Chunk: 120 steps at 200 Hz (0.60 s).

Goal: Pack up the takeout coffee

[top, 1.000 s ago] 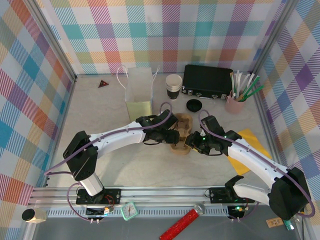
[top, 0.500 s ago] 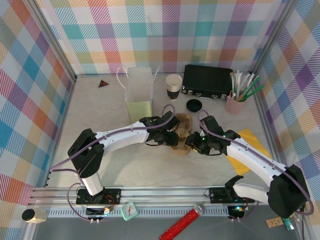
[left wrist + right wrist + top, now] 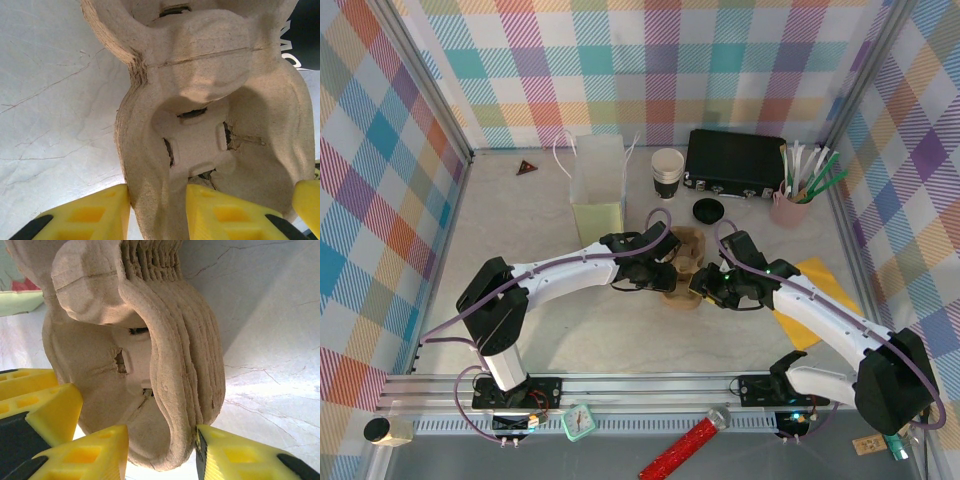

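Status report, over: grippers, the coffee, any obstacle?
Both clamped on carrier stack: left gripper, right gripper. Lidless paper cup at back; black lid loose beside it.

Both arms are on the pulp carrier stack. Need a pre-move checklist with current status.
1. Right end effector grip on carrier stack: ok, fingers sit either side of the layered rim.
2. Left end effector grip: ok, fingers flank one wall of the same stack.
3. Left arm pinching just the top carrier: cannot tell.
4. Paper cup lidded: not ok, its top is open and the black lid lies loose nearby.
5. Bag upright: ok.
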Each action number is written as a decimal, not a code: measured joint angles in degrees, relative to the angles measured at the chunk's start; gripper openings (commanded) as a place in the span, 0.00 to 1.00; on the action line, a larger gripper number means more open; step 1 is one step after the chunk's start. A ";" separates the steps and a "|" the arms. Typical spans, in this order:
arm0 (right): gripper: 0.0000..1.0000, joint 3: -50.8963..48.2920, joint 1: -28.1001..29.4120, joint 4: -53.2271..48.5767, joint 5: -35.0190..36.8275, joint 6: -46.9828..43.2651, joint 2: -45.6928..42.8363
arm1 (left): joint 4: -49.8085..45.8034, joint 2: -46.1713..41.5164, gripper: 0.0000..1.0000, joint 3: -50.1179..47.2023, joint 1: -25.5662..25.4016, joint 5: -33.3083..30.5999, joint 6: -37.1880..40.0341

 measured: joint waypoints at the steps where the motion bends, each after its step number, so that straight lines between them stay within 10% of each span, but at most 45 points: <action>1: 0.40 0.00 0.00 -0.02 0.02 -0.02 0.00 | 0.00 0.00 0.34 0.00 0.00 0.00 0.02; 120: 0.43 1.68 0.00 -3.06 1.51 -1.03 0.00 | -0.17 0.11 0.46 0.70 -0.50 -0.11 0.15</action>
